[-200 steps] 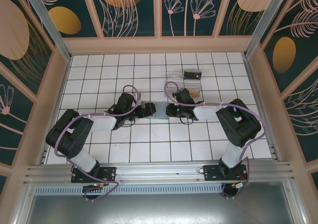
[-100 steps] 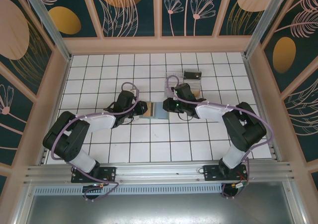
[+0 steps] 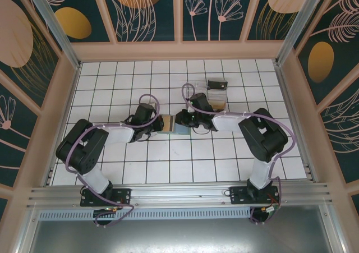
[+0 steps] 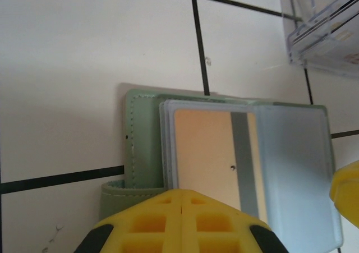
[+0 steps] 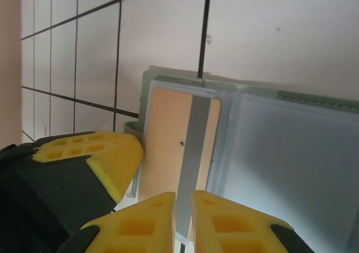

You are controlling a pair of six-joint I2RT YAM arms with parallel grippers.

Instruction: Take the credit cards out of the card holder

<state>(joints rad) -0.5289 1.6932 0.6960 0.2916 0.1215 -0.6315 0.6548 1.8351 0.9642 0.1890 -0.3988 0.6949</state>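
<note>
Two arms meet at the open card holder (image 3: 172, 125) lying mid-way across the surface (image 3: 185, 163): left claw (image 4: 184, 194) closed together at its edge, right claw (image 5: 183, 197) a slit apart over the orange card (image 4: 210, 152), its hold impossible to tell, so extraction seems barely begun and next needs a sure pinch.

1. Bright, even overhead light; the white table (image 3: 185, 163) carries only faint, soft shadows under the arms (image 3: 112, 135).
2. Wrist views are mildly hazy; the left claw (image 4: 183, 197) near the lens is blurred.
</note>
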